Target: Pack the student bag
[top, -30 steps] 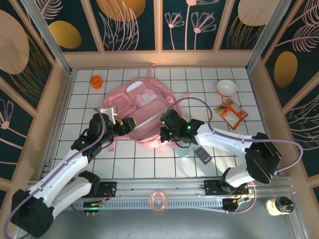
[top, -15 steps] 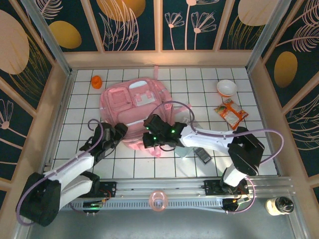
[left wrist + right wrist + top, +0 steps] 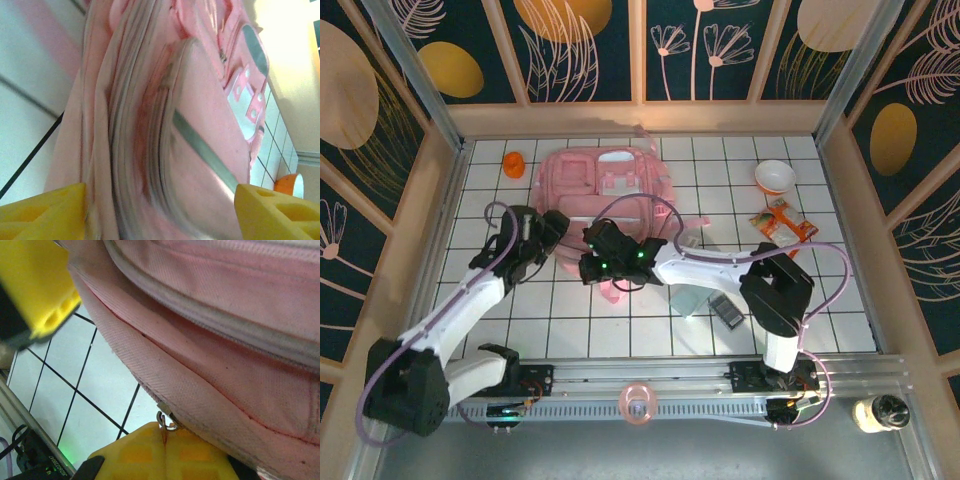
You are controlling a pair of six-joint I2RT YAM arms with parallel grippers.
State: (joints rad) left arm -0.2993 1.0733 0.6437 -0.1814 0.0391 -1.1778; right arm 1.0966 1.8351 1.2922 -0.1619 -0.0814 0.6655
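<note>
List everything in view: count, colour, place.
student bag: one, pink, far middle of table
small object: one, orange, left of the bag
bowl: one, white, far right
snack packet: one, orange-red, just nearer than the bowl
flat device: one, dark, near right of middle
pale item: one, greyish, beside the device
ring: one, pink, near rail
jar: one, dark-topped, near right corner
left gripper: yellow fingers, open, bag between them
right gripper: yellow fingers, shut on zipper pull
</note>
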